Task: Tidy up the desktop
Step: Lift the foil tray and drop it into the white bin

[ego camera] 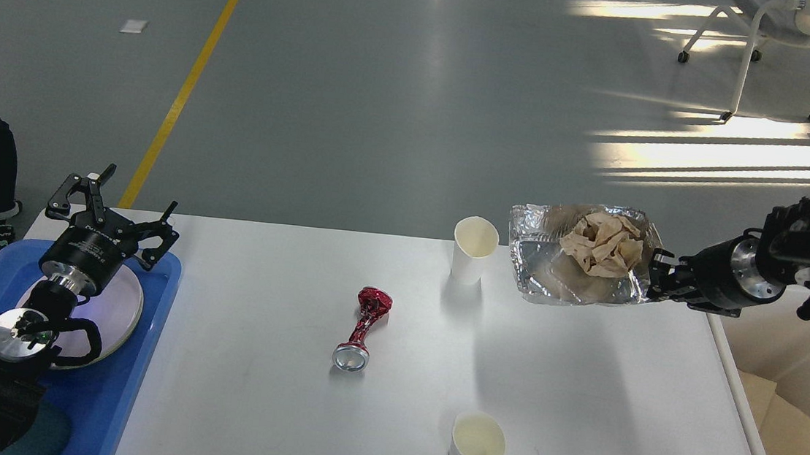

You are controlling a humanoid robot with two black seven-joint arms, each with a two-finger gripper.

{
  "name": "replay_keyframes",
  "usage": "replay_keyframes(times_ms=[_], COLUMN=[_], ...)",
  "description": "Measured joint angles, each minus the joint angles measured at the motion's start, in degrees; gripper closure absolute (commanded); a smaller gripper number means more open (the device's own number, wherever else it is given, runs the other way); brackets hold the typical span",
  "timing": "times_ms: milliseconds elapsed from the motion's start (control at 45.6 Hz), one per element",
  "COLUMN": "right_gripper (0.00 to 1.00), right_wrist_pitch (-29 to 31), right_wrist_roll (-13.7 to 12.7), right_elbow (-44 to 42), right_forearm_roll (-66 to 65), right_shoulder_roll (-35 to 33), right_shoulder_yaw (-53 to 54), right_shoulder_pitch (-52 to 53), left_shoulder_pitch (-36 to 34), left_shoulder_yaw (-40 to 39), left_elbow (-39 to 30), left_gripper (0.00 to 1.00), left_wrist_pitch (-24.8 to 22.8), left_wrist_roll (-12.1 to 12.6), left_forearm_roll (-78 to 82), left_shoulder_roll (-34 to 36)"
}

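The white desktop point(273, 399) fills the lower view. My right gripper point(653, 277) is shut on the right edge of a crumpled foil tray point(555, 274) that carries a brown paper wad point(603, 243), and holds it in the air above the desktop's far right part. A crushed red can point(363, 328) lies at mid-desk. One paper cup point(473, 250) stands at the far edge, another paper cup point(477, 443) near the front. My left gripper point(114, 198) is open and empty above the blue tray point(128, 379) at the left.
A white plate point(121, 299) lies in the blue tray under my left arm. A white bin point(798, 379) holding brown paper stands beside the desk's right edge. A person's leg shows at the far left, a chair at the top right.
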Motion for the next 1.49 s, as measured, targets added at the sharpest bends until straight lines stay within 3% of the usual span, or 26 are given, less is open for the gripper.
replay_keyframes(times_ms=[416,635,986,1117,1490], right_gripper=[1.0,1.0,1.0,1.0,1.0], right_wrist_pitch=[11.5,11.6,1.0,-5.5,-20.9], right_wrist_roll=[0.0,-0.1,-0.4,-0.4,-0.7], right_elbow=[-0.1,-1.8,-14.7,-17.6,-25.1], right_forearm_roll=[-0.7,-0.7,0.8,4.2,10.9], right_shoulder_roll=[-3.9,-4.3,-11.5,-14.2,-15.1], right_shoulder_yaw=[-0.4,-2.9,-3.3,-2.0,3.2], right_shoulder_pitch=[20.8,22.3,-1.5,-11.3,-34.8], left_shoulder_pitch=[0.0,0.0,0.0,0.0,0.0], left_shoulder_yaw=[0.0,0.0,0.0,0.0,0.0], left_elbow=[0.0,0.0,0.0,0.0,0.0], left_gripper=[0.04,0.04,0.04,0.04,0.04], left_wrist_pitch=[0.0,0.0,0.0,0.0,0.0], left_wrist_roll=[0.0,0.0,0.0,0.0,0.0], left_forearm_roll=[0.0,0.0,0.0,0.0,0.0], left_shoulder_roll=[0.0,0.0,0.0,0.0,0.0])
